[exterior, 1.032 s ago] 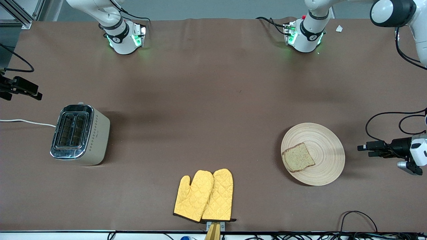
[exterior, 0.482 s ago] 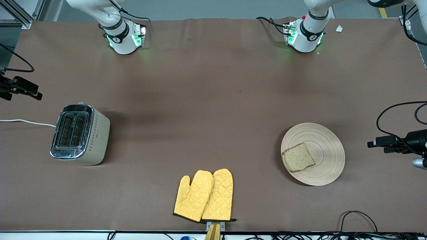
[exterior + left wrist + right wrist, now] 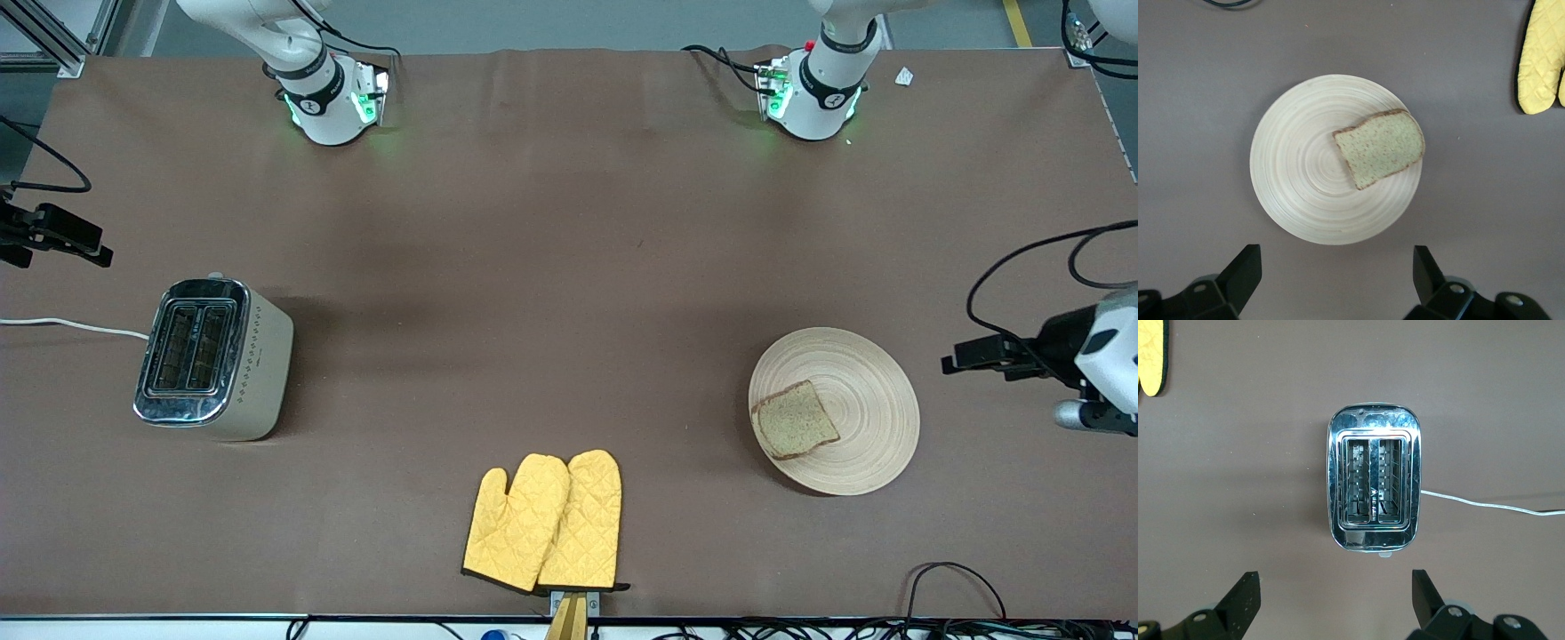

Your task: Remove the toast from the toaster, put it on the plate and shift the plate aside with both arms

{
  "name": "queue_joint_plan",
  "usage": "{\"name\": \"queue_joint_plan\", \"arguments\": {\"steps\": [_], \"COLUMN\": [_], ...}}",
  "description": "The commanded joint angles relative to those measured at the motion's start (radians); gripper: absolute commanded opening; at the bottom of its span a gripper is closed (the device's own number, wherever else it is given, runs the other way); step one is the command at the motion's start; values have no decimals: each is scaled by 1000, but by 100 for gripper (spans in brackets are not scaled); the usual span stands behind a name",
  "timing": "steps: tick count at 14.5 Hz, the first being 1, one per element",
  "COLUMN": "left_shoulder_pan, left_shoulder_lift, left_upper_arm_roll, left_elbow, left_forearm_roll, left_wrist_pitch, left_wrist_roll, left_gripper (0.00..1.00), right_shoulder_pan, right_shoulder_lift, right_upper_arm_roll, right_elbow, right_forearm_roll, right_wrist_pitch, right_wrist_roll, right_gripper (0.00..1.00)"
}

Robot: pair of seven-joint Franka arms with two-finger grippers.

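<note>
Brown cloth-covered table point(image 3: 569, 293), both white arm bases lit green along its farther edge. The brown wholemeal toast slice point(image 3: 794, 420) already lies flat on the round light wooden plate point(image 3: 867, 391), off-centre toward the right arm's end, and both slots of the cream-and-chrome two-slot toaster point(image 3: 209, 357) read empty in the right wrist view point(image 3: 1374, 484). So you have extraction and placement done; judging by that, only the plate move is left. What has changed over the last second: the left gripper point(image 3: 965, 363) has pulled out toward the table's edge and come back in, and now hangs beside the plate at the left arm's end, apart from it, fingers point(image 3: 1241, 273) spread wide and empty. The right gripper point(image 3: 53, 236) has not shifted; it waits over the right arm's end of the table by the toaster, fingers point(image 3: 1241, 597) spread, empty. Yellow quilted oven mitts point(image 3: 547, 522) sit untouched near the front camera's edge.
</note>
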Motion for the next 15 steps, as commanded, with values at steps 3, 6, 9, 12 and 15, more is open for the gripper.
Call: {"name": "queue_joint_plan", "arguments": {"steps": [3,6,9,12,15], "left_shoulder_pan": [-97,-131,-130,-128,-118], "left_shoulder_lift": [-226,-343,-417,-443,-463], "left_upper_arm_roll": [31,74,76,76,68], "left_elbow": [-140,-212,-234,-234,-242], "left_forearm_roll": [137,160,160,161,171], "left_wrist_pitch": [-28,-92,-155,-218,-250], "left_wrist_roll": [-94,-91,-89,-96,-105], "left_gripper": [100,100,100,100,100], "right_shoulder_pan": [-15,-17,-17,-20,-21], "right_shoulder_lift": [-21,-21,-21,-21,-21], "right_upper_arm_roll": [17,17,17,15,14], "right_elbow": [-18,-18,-18,-19,-19], "right_forearm_roll": [-9,-9,-9,-9,-9], "right_wrist_pitch": [-2,-4,-4,-7,-7], "right_wrist_roll": [2,2,2,2,-2], "right_gripper": [100,100,100,100,100]}}
